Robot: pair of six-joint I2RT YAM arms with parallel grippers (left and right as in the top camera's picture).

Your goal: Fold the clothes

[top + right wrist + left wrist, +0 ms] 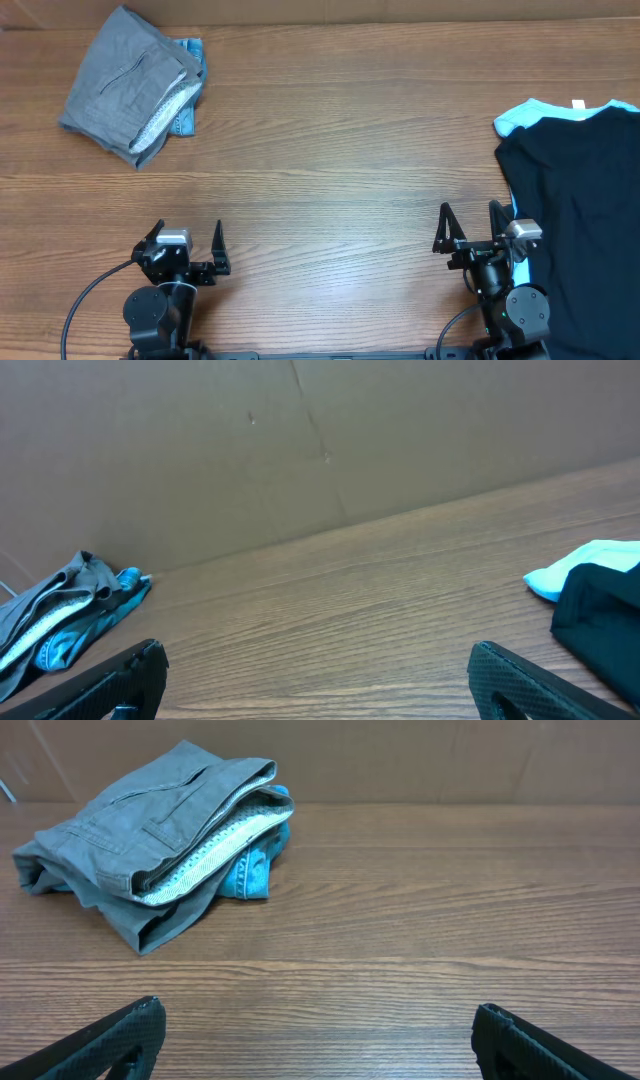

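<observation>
From overhead you see the left gripper (188, 240) and right gripper (470, 228) spread wide and empty, and the smooth black tee (580, 200) over a light-blue garment (525, 115), cut off at right, while your left wrist view best shows the speckled lining (210, 855) of folded grey shorts (150, 810) above crumpled denim shorts (250, 870), far left.

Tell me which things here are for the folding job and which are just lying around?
For the job:
- grey cloth shorts with pale speckled lining
- blue denim shorts, tucked under the grey ones
- black soft tee
- light-blue garment, peeking out under the tee

Just there:
- brown wooden table
- brown cardboard wall behind the table
</observation>
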